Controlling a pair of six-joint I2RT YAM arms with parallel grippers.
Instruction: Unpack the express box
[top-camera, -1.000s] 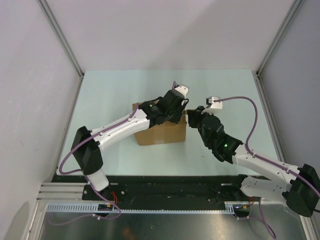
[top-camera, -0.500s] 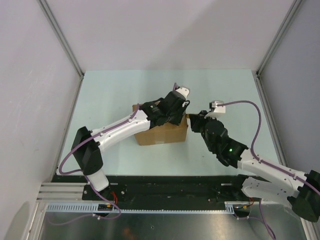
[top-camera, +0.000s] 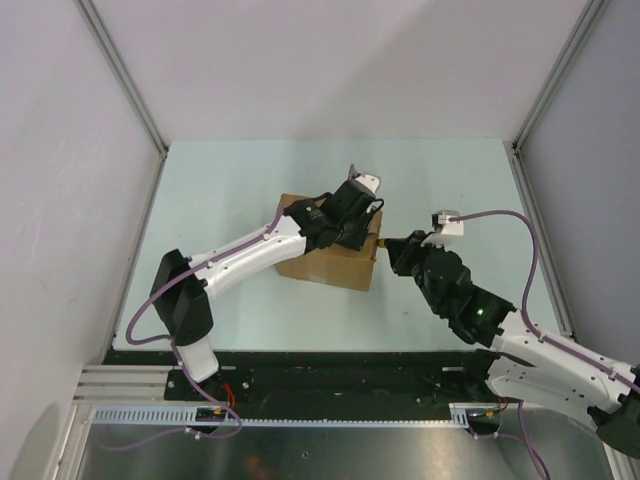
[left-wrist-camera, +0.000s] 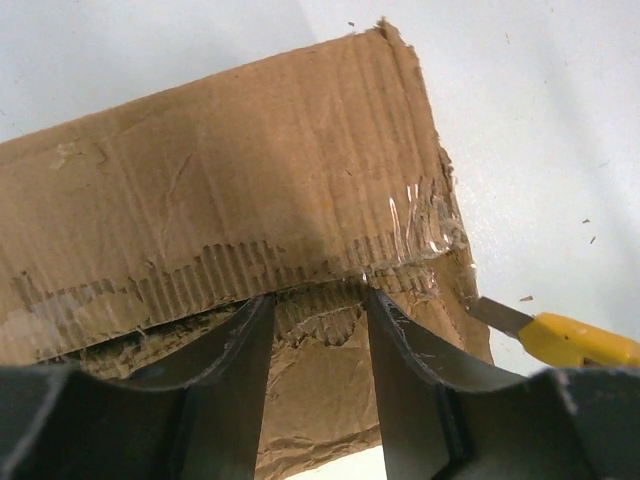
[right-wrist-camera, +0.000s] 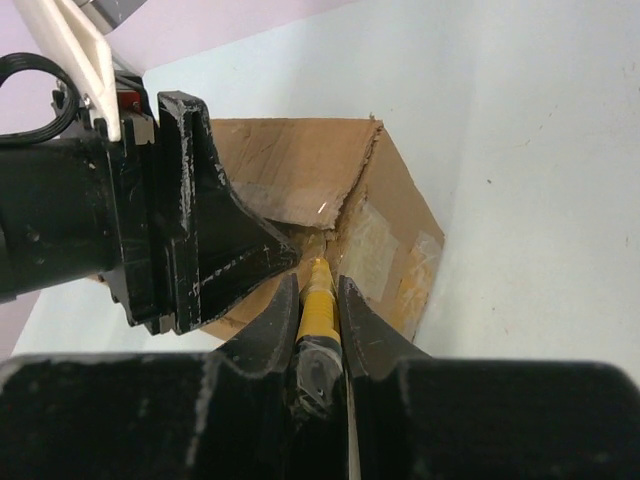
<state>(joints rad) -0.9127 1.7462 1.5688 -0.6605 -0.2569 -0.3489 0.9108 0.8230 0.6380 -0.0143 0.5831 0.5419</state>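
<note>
Logged express box near the middle of the desk, skewed, with ragged cardboard along the top seam and clear tape peeling at one end. Found left fingers released and standing apart, tips resting on the box top right at the torn seam, bare cardboard visible in the gap. Found right fingers clenched on yellow utility knife, handle lying lengthwise between them, blade aimed at the box's end just beside the seam. Cannot tell whether blade tip touches cardboard. Noted both wrists close together at that end.
</note>
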